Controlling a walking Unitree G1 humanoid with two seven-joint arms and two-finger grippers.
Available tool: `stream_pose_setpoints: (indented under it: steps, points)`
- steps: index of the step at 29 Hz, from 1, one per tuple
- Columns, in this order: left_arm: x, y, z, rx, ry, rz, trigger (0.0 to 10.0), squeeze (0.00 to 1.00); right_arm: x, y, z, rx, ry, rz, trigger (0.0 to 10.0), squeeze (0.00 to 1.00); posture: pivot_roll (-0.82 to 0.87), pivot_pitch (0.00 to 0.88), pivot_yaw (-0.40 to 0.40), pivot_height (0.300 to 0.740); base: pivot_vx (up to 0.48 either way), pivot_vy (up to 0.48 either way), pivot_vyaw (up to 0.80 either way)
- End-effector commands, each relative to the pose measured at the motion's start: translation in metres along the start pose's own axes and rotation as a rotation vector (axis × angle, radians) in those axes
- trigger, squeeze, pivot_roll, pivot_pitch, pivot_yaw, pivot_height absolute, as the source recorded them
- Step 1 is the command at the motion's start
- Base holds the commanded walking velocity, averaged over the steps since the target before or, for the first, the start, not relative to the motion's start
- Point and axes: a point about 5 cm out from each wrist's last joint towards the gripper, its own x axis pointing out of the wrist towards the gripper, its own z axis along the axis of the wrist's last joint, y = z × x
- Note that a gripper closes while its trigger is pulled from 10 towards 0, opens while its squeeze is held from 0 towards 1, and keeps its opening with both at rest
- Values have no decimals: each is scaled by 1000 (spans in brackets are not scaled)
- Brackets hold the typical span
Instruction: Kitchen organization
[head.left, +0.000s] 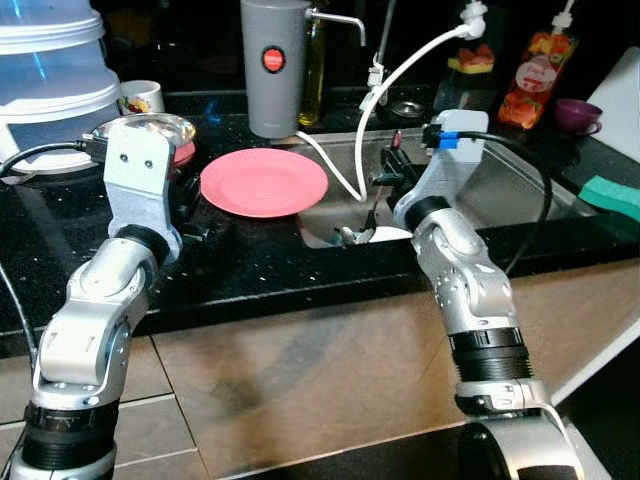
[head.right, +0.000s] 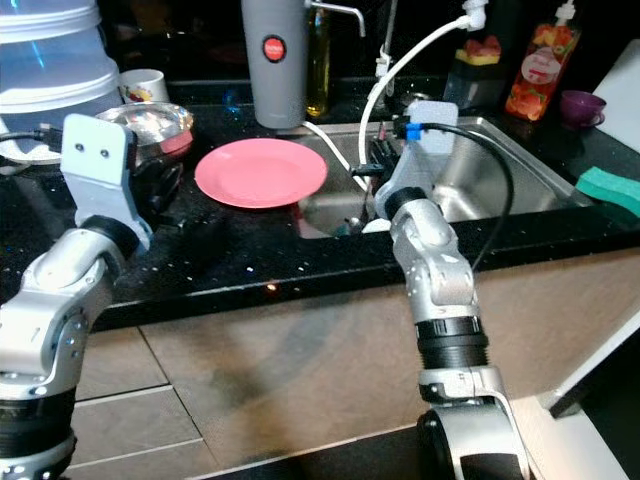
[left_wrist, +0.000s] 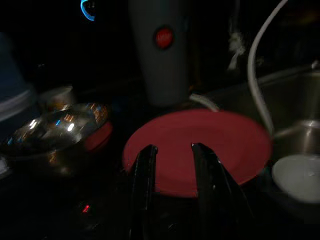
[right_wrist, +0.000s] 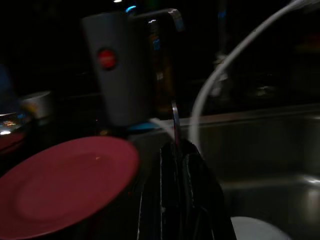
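Over the sink (head.left: 520, 190), at its near left corner, my right gripper (right_wrist: 176, 150) pinches a thin metal utensil (right_wrist: 174, 120) tight, so I judge I am lifting it out to put away. That arm bends up at the elbow and leans in over the counter edge. My left gripper (left_wrist: 172, 165) waits with fingers apart, low over the dark counter (head.left: 250, 260), just to the near left of the pink plate (head.left: 264, 182).

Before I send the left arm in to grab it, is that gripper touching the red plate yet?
Not yet. In the left wrist view the open left gripper overlaps the plate's near rim, but it is still held above the plate.
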Motion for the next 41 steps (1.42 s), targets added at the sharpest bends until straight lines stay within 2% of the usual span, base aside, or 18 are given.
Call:
stream_pose_setpoints:
  steps: [1, 9, 10, 14, 20, 22, 29, 32, 33, 34, 36, 38, 41]
  points:
    - [-1, 1, -2, 3, 13, 7, 10000, 0, 0, 3, 2, 3, -5, 12, 10000, 0, -7, 53, -42, 740, 0, -319, 0]
    - [-3, 3, -2, -2, 12, 18, 10000, 0, 1, 5, 2, 5, -6, 23, 10000, 0, -6, 49, -46, 740, 0, -317, 0]
    - [-3, 4, -3, -81, 28, 31, 10000, 0, 2, 6, 2, 5, -6, 26, 10000, 0, -6, 51, -48, 740, 0, 0, 0]
    - [-4, 6, 0, -127, 13, 37, 10000, 0, 2, 6, 2, 4, -6, 30, 10000, 0, -8, 56, -51, 740, 0, 306, 0]
    - [-6, 8, -1, -120, 19, 50, 10000, 0, 2, 7, 3, 4, -3, 37, 10000, 0, -6, 59, -55, 740, 0, 478, 0]
    - [-7, 9, 0, -88, 11, 58, 10000, 0, 3, 7, 3, 5, -2, 39, 10000, 0, -6, 59, -55, 740, 0, 0, 0]
    - [-7, 11, 1, -62, 15, 59, 10000, 0, 4, 8, 4, 30, -9, 39, 10000, 0, -3, 65, -57, 740, 0, 0, 0]
    - [-6, 12, 5, -12, 12, 48, 10000, 0, 10, -3, 17, 217, -82, -30, 10000, 0, 1, 65, -56, 740, 0, 0, 0]
    - [-6, 12, 5, -12, 12, 48, 10000, 0, 10, -3, 17, 217, -82, -30, 10000, 0, 1, 65, -56, 740, 0, 0, 0]
    - [-6, 13, 6, -4, 9, 45, 10000, 0, 11, -9, 23, 256, -118, -60, 10000, 0, 0, 65, -54, 740, 0, 0, 0]
    - [-6, 13, 6, -2, 10, 42, 10000, 0, 12, -15, 28, 271, -151, -86, 10000, 0, -1, 65, -53, 740, 0, 0, 0]
    - [-5, 13, 7, 13, 8, 38, 10000, 0, 14, -26, 40, 263, -224, -140, 10000, 0, -1, 65, -51, 740, 0, 0, 0]
    - [-5, 13, 7, 18, 7, 36, 10000, 0, 14, -30, 43, 254, -244, -155, 10000, 0, -1, 65, -51, 740, 0, 0, 0]
